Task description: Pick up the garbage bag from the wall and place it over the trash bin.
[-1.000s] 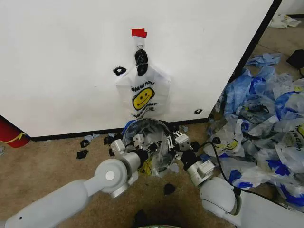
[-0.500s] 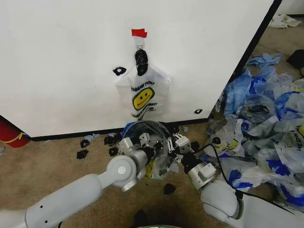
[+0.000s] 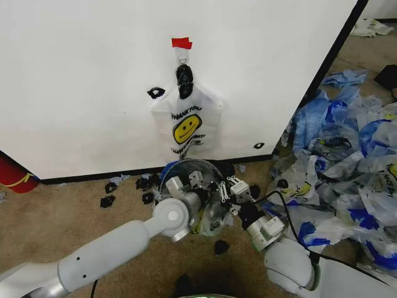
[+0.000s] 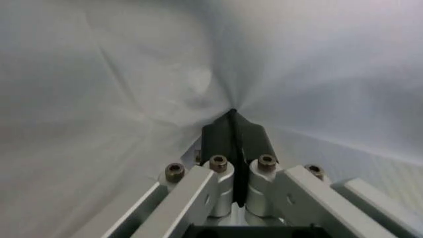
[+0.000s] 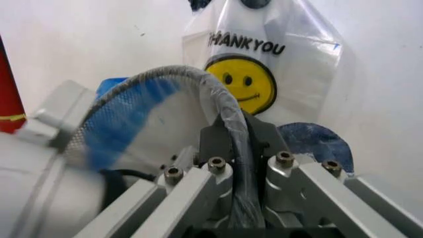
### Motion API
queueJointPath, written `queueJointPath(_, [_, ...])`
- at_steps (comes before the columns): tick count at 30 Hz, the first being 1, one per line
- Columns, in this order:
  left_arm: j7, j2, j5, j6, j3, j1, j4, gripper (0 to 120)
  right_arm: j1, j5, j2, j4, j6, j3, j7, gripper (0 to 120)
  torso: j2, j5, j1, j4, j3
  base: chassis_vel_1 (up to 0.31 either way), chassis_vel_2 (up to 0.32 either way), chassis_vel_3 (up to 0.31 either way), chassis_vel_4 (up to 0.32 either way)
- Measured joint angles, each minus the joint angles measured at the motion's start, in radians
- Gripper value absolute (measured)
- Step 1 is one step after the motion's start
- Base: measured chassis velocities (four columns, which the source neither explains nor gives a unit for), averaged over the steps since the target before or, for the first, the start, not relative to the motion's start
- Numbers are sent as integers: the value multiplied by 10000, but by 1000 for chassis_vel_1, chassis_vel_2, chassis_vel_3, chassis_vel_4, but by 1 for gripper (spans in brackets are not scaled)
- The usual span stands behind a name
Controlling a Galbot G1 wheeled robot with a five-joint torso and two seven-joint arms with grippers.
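The wall [image 3: 87,81] stands white across the back, with a single smiley bag [image 3: 186,127] hanging from its hook under a strip of red tape [image 3: 182,42]. At its foot, on the carpet [image 3: 74,211], sits the bin [image 3: 192,171], and a bag [image 3: 214,211] is already stretched around its rim, film bulging over the mouth and draping down the near side. So the step in hand looks like the fitting itself: pushing the bag's film down into the bin. The left gripper [image 4: 233,130] has its fingers closed and pressing into the film that fans out taut from the tips; the right gripper [image 5: 239,139] has its fingers clamped on the film-wrapped rim at the bin's right side. The bag's mouth faces down around the rim, its long axis roughly upright along the bin wall. The next move, as I judge it, calls for pushing the film deeper with the left gripper without tearing it or tipping the bin, then letting go. A heap of loose bags [image 3: 347,155] lies well off to the right, and black scraps [image 3: 108,200] dot the floor.
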Motion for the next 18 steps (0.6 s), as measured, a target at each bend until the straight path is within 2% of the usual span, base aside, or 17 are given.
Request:
queueJointPath(11, [166, -655, 134, -87, 64, -434, 925, 0, 4, -23, 30, -14, 12, -26, -5, 1, 0, 0, 0, 1, 0, 0, 0, 0, 0])
queueJointPath(18, [194, -699, 283, -146, 126, -459, 1080, 0, -30, -49, 27, -24, 12, -19, -10, 1, 0, -2, 0, -1, -1, 0, 0, 0, 0])
